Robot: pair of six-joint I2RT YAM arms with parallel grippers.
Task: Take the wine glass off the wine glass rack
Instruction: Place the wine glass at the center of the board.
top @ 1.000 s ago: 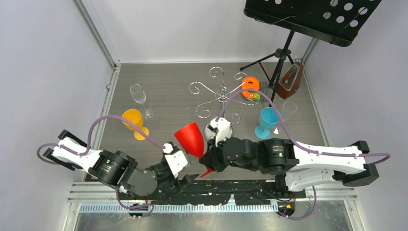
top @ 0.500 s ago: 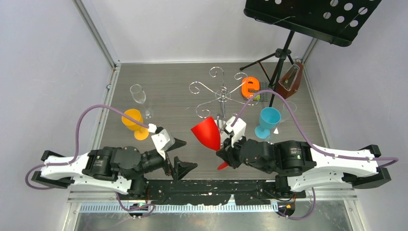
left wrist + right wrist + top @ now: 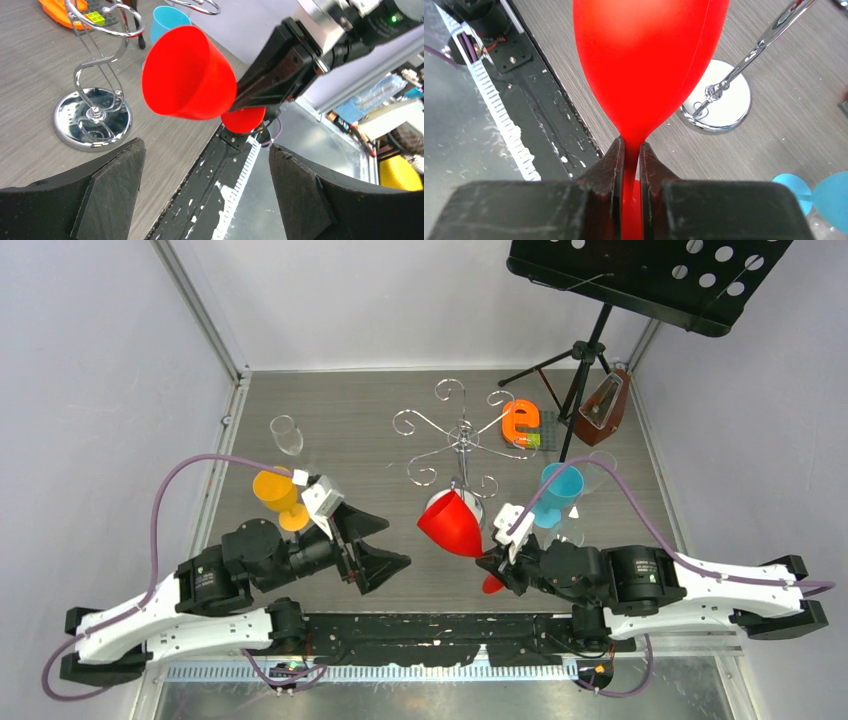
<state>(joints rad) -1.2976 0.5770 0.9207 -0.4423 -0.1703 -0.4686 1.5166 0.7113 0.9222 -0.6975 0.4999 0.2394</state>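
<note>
Grey wood-grain table [image 3: 350,430], pale walls all round. On it sit a yellow goblet [image 3: 275,490], a blue goblet [image 3: 558,488] and a clear glass [image 3: 287,435], their insides too small to read. The red wine glass [image 3: 450,525] is off the wine glass rack [image 3: 462,445], in the air just in front of its mirrored base. It's tilted, bowl up toward the left arm, foot toward the near edge. Right gripper [image 3: 630,145] is pinched on the stem. Left gripper [image 3: 397,542] is spread wide, gripping nothing.
</note>
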